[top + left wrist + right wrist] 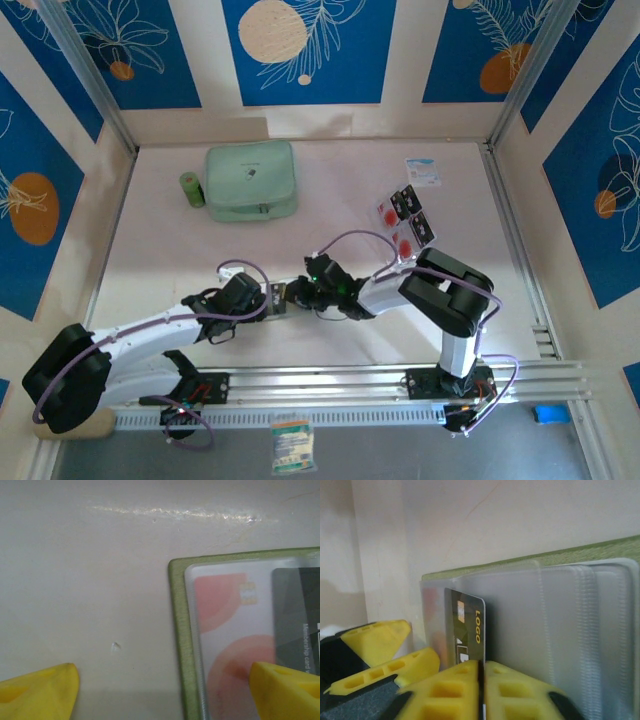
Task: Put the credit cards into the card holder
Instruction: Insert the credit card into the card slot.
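1. Top view. The pale table [330,170] has metal rails along its sides, and the walls are blue panels with white leaf lines and orange discs.
2. A mint zip case [252,180] sits by the far edge, left of the middle, with a small green cylinder [191,189] just beside its left side. A white-and-blue packet [423,172] lies near the far right corner.
3. Loose cards [405,220] are fanned out nearer the right edge, well apart from the case.
4. The left gripper [272,300] and right gripper [298,292] meet tip to tip near the middle of the near edge. What is under them is the card holder, partly covered. A printed packet [292,445] lies off the table in front of the arm bases.
5. Left wrist. The left gripper [162,692] is spread wide and holds nothing. One yellow finger [285,690] sits over the holder [180,630], which lies open and flat on the table. A pale card [225,630] is in a clear sleeve, and a black card [297,620] overlaps it at the right.
6. Right wrist. The right gripper [481,672] is closed to a slit on the black card [467,630], which is partly inside one of the holder's clear sleeves [545,630]. Another yellow finger [375,637] crowds the lower left.
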{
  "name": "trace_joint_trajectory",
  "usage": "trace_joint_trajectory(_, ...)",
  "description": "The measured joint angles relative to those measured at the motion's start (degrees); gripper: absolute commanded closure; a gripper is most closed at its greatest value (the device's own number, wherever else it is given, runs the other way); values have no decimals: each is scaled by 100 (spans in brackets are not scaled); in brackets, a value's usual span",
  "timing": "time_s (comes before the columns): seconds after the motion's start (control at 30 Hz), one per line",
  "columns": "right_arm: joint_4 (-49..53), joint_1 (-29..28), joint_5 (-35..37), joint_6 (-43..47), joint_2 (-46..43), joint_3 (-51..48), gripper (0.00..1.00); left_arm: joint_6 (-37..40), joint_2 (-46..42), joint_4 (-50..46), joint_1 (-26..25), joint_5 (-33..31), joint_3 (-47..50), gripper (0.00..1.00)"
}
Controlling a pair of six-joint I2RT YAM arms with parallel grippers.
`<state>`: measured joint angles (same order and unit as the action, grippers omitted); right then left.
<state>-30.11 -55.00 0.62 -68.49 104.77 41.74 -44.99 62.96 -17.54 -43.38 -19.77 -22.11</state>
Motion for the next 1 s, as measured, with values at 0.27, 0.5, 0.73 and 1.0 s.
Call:
trace_joint_trajectory(0.27,1373,203,-435,817,-203,525,65,-57,-13,-9,4,-4,-35,10)
trace_joint_trajectory(0.5,2627,254,-284,1550,-533,931,75,-262,-435,-181,94,-186,-144,9)
trace_joint_trajectory(0.73,3161,251,-192,1954,-470,1386,90,-466,-590,-352,304,-280,-179,13)
trace_joint_trajectory(1.0,3436,146,-188,2140,42,1836,92,-667,-516,-262,385,-166,46,19)
